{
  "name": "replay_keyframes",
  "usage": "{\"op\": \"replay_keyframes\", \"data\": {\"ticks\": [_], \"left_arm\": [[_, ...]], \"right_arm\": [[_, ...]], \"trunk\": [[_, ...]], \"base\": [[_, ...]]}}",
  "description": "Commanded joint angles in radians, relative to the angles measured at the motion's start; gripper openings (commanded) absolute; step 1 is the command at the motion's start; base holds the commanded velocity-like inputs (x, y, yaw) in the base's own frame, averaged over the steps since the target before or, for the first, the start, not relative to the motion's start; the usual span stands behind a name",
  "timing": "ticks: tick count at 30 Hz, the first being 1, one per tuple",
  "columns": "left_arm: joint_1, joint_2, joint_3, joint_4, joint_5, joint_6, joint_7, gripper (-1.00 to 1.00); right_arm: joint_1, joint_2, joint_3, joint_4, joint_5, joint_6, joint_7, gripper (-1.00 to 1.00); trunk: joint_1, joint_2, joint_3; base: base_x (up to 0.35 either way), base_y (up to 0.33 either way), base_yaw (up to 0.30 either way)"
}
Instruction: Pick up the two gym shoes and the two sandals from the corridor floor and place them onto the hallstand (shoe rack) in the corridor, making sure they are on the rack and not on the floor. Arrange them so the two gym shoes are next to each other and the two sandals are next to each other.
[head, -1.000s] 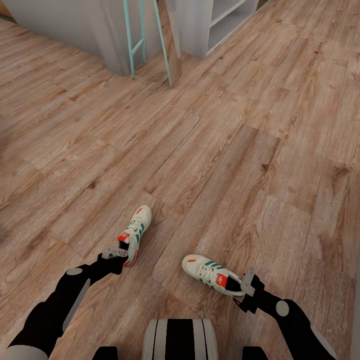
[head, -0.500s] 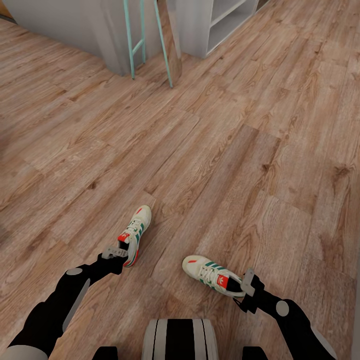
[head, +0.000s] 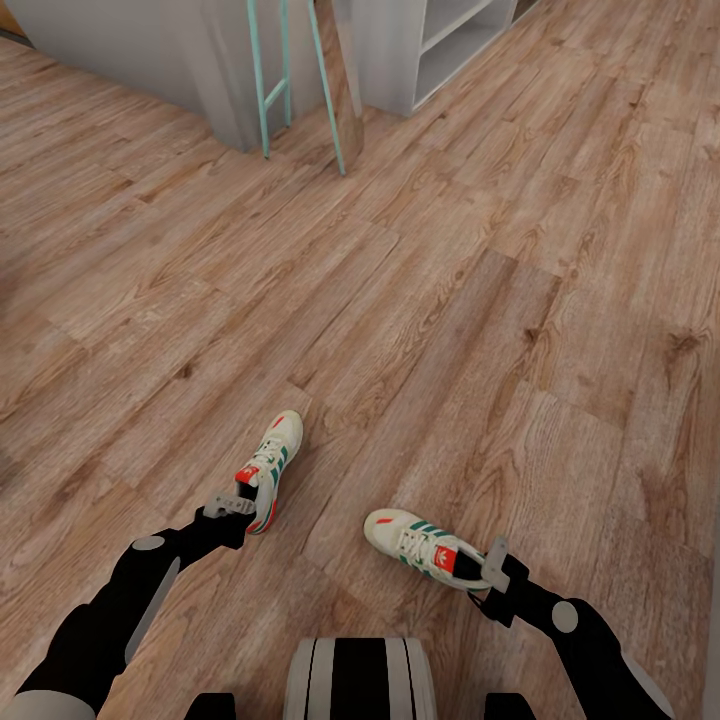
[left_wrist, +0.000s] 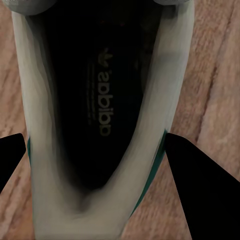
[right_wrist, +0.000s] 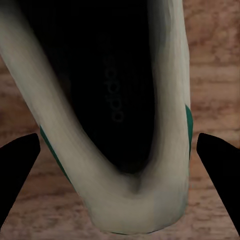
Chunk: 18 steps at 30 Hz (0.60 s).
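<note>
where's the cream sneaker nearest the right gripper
In the head view, the cream-white sneaker with green stripes lies on the wood-plank floor, lower centre-right, heel at the right gripper, whose open fingers straddle it.

Open corridor floor (head: 470, 300) all around both gym shoes (head: 270, 468), teal ladder legs (head: 262, 90) well beyond

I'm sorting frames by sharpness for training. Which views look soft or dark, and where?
Head view: evenly lit and fairly sharp; the wood-plank floor grain is clear, and both cream-white green-striped sneakers cast faint shadows. Left wrist view: the close sneaker heel is blurred and its inside dark, logo barely readable. Right wrist view: same softness on the sneaker rim.
</note>
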Motion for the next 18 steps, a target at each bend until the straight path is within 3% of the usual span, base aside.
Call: {"op": "replay_keyframes", "data": {"ticks": [1, 18], "left_arm": [[0.0, 0.001, -0.001, -0.001, 0.003, 0.006, -0.001, -1.0], [0.0, 0.006, 0.0, -0.003, 0.003, 0.008, -0.002, -1.0]], "right_arm": [[0.0, 0.001, -0.003, -0.001, 0.01, -0.008, 0.004, -1.0], [0.0, 0.001, -0.003, -0.001, 0.01, -0.008, 0.004, -1.0]], "trunk": [[0.0, 0.0, -0.001], [0.0, 0.0, -0.001]], "base": [[0.0, 0.0, 0.0], [0.0, 0.0, 0.0]]}}
